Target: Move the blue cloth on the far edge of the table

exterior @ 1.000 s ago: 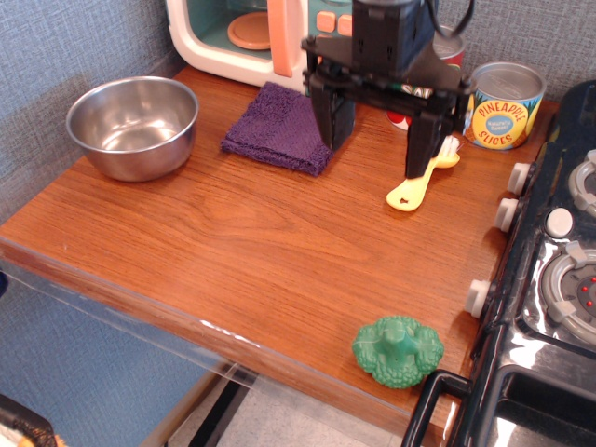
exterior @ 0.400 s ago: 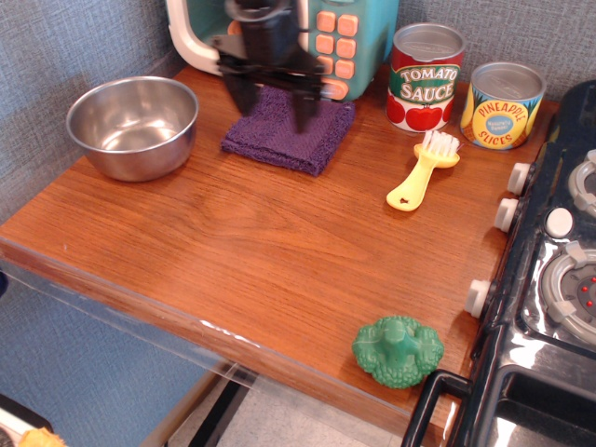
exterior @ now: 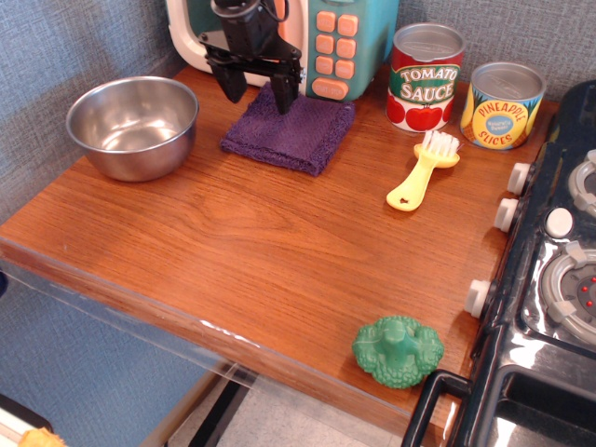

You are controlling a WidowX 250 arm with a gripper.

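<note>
The blue cloth point(exterior: 293, 133), a folded dark purple square, lies flat on the brown wooden table point(exterior: 261, 251) near its far edge, just in front of the toy microwave. My black gripper point(exterior: 258, 96) is open above the cloth's far left corner. Its right fingertip point(exterior: 283, 104) is at the cloth's back edge and its left fingertip point(exterior: 229, 91) is just off the cloth to the left. Nothing is between the fingers.
A steel bowl point(exterior: 133, 126) stands left of the cloth. A toy microwave point(exterior: 326, 42) is behind it. A tomato sauce can point(exterior: 425, 76), a pineapple can point(exterior: 503, 104) and a yellow brush point(exterior: 421, 170) are to the right. A green toy point(exterior: 398, 350) sits near the front edge. A black stove point(exterior: 549, 279) is at the right.
My gripper has swung from above the middle right of the table to the far left, over the cloth's back left corner. The cloth has not moved.
</note>
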